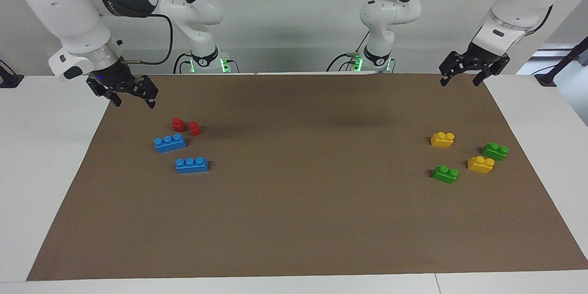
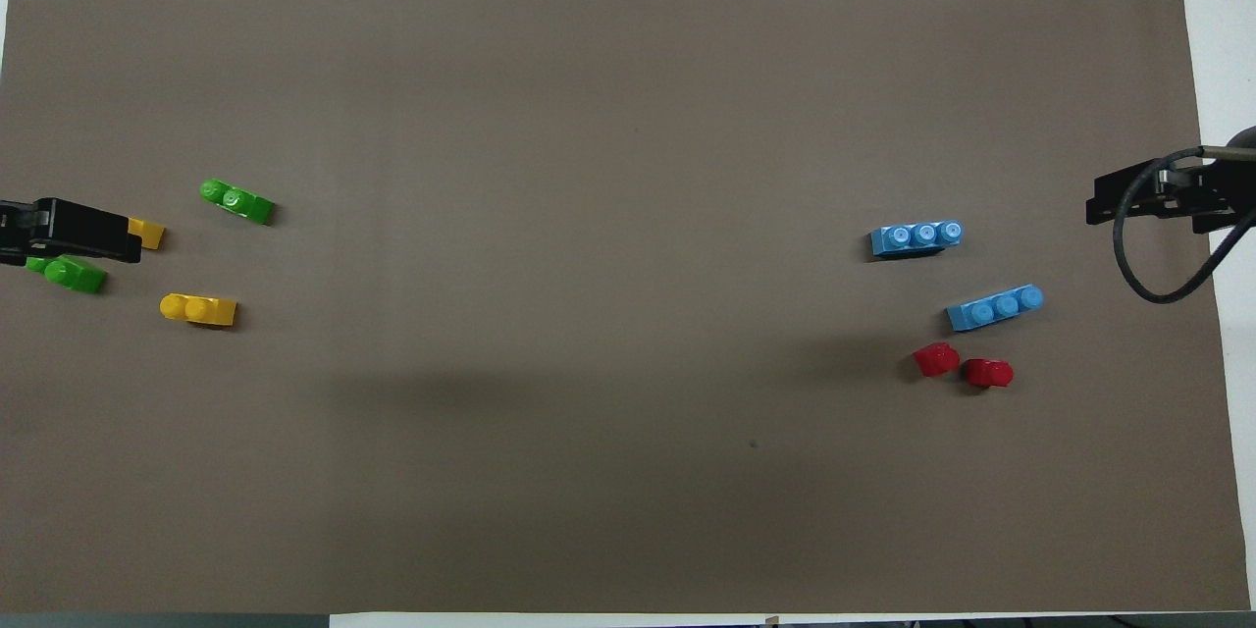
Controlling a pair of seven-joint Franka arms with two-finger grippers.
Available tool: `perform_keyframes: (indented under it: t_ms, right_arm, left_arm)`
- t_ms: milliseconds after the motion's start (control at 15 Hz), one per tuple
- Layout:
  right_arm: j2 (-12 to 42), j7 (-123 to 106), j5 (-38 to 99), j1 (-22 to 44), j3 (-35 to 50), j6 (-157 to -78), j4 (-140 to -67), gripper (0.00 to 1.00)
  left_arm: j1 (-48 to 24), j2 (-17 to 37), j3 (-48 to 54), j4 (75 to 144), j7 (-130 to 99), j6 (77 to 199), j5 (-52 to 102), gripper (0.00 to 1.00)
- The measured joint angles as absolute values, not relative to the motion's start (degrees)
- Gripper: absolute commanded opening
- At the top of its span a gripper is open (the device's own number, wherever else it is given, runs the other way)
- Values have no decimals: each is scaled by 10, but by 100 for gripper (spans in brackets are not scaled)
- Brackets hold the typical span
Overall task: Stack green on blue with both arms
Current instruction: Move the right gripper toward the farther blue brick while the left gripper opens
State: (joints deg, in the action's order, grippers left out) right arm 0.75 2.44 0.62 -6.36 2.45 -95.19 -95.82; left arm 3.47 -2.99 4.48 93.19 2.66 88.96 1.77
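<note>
Facing view
Desk: a white desk (image 1: pixel 46 170) is covered by a large brown mat (image 1: pixel 294 202).
Right tool (image 1: pixel 133 99): it is held in the air over the mat's corner at the right arm's end, with the black fingers spread apart and nothing between them.
Left tool (image 1: pixel 461 78): it is held in the air over the mat's corner at the left arm's end, with the fingers spread and nothing gripped.
Blue bricks: two long bright blue bricks, each with three round studs in a row, are laid at the right arm's end; one (image 1: pixel 170 142) lies nearer to the robots than the other (image 1: pixel 191 164).
Red bricks (image 1: pixel 186 126): two small one-stud bricks are set just beside the nearer blue brick, closer to the robots.
Green bricks: two short bright green two-stud bricks are laid at the left arm's end, one (image 1: pixel 494 151) nearer to the robots than the other (image 1: pixel 444 173).
Yellow bricks: two two-stud bricks (image 1: pixel 442 139) (image 1: pixel 480 164) are placed among the green ones.

Overhead view
Left tool (image 2: pixel 74 231): part of one yellow brick (image 2: pixel 147 234) and of one green brick (image 2: pixel 69 273) is covered by it.
Second green brick (image 2: pixel 236 202): it is seen whole, apart from the others.
Blue bricks (image 2: pixel 916 238) (image 2: pixel 994 307): they lie separate, not touching.
Right tool (image 2: pixel 1153 196): it is seen at the mat's edge.
</note>
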Motion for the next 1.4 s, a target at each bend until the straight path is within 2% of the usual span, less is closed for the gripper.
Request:
perform_keyframes:
  t_ms: [667, 1133, 1400]
  right_arm:
    - [13, 90, 6, -64, 24, -957, -958, 100]
    - [88, 342, 62, -63, 26, -1043, -958, 99]
    - [124, 461, 134, -65, 24, -1084, -958, 97]
  left_arm:
    - [35, -30, 45, 932, 27, 890, 18, 100]
    - [37, -31, 42, 934, 22, 892, 18, 100]
    - [41, -45, 40, 979, -52, 935, 18, 100]
